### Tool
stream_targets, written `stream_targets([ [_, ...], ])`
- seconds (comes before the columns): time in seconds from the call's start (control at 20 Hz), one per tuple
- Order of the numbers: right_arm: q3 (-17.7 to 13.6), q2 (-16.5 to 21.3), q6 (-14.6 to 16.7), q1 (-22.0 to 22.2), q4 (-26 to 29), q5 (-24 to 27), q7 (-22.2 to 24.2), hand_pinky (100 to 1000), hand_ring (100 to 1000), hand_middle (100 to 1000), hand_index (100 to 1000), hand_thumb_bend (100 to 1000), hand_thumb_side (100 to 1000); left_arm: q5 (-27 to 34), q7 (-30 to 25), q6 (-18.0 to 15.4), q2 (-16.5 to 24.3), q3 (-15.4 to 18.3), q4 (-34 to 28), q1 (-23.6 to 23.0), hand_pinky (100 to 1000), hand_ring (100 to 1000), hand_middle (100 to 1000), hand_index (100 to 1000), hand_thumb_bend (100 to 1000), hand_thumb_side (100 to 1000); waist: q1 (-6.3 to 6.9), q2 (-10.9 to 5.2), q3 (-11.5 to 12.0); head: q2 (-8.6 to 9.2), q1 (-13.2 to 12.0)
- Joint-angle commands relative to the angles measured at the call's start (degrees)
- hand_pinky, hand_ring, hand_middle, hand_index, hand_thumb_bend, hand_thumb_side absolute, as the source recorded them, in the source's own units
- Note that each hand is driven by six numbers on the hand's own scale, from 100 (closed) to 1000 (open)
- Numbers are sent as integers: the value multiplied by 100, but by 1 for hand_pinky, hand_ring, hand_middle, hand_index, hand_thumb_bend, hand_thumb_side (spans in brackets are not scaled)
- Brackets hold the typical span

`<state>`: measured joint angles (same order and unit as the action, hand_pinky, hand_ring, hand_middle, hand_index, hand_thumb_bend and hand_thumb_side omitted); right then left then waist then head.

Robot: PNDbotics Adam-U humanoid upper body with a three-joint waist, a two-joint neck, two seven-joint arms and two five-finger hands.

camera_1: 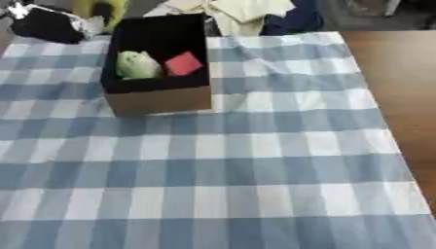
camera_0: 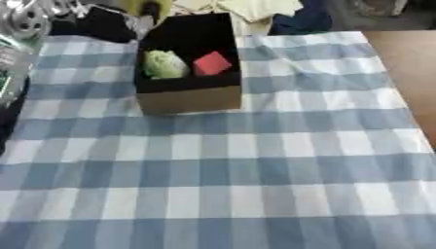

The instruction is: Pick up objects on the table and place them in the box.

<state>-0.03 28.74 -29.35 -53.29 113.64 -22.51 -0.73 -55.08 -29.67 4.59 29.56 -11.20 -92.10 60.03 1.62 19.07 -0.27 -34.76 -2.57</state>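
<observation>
A: Where do the task's things lie?

B: Both that I can make out sit inside the box (camera_0: 189, 98), a cardboard one with a dark interior, standing on the far left part of the desk (camera_1: 400, 73). A pale green lumpy object (camera_0: 163, 64) lies toward the box's left side, and a red square-faced object (camera_0: 211, 63) sits just beside it on the right, tilted so a corner points up. They look close enough to touch, though I cannot tell for certain.

A: And the desk itself?

B: It is covered by a blue-and-white checked cloth (camera_0: 230, 185), which stops short of the right side, where bare brown wood shows.

A: What of the hands, spread, curled, or clamped on something?

B: I cannot tell: the left hand shows only in part, and the right hand shows in neither eye view. There is some silver and black gear (camera_0: 30, 19) at the upper left corner (the left hand, too blurred to make out its fingers).

A: Anything behind the box?

B: Pale yellowish sheets (camera_1: 247, 9) and dark blue fabric (camera_1: 298, 22) beyond the far edge.
</observation>
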Motion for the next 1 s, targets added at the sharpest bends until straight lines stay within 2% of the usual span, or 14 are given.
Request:
stream_targets([
  [0.05, -49, 37, 20, -119, 95, 34, -16, 965, 954, 794, 916, 154, 1000, -106, 345, 25, -206, -34, 404, 264, 523, 654, 562, 681, 100, 506, -15, -99, -27, 9, -111],
  [0.2, -45, 10, 18, -128, 95, 43, -14, 965, 954, 794, 916, 151, 1000, -334, 718, 69, -465, -92, 953, 390, 523, 656, 564, 684, 100, 501, -26, -83, -71, 19, -198],
  [0.45, -51, -38, 17, -148, 95, 52, -26, 964, 954, 791, 916, 146, 1000, -637, 1370, 115, -828, -114, 1802, 481, 524, 659, 568, 689, 100, 444, -46, -59, -136, 55, -265],
  [0.7, -66, -68, 10, -152, 95, 57, -31, 964, 954, 791, 916, 149, 1000, -883, 1790, 75, -982, -132, 2384, 486, 565, 690, 590, 708, 100, 437, -60, -48, -167, 82, -249],
  [0.85, -76, -75, 13, -157, 95, 66, -44, 964, 954, 790, 916, 148, 1000, -1119, 1836, 36, -1001, -164, 2561, 466, 736, 802, 689, 792, 100, 499, -65, -52, -171, 79, -228],
  [1.0, -84, -78, 16, -154, 95, 75, -60, 964, 954, 789, 916, 147, 1000, -1485, 1773, 42, -982, -181, 2609, 457, 800, 850, 748, 839, 221, 548, -65, -57, -163, 70, -213],
])
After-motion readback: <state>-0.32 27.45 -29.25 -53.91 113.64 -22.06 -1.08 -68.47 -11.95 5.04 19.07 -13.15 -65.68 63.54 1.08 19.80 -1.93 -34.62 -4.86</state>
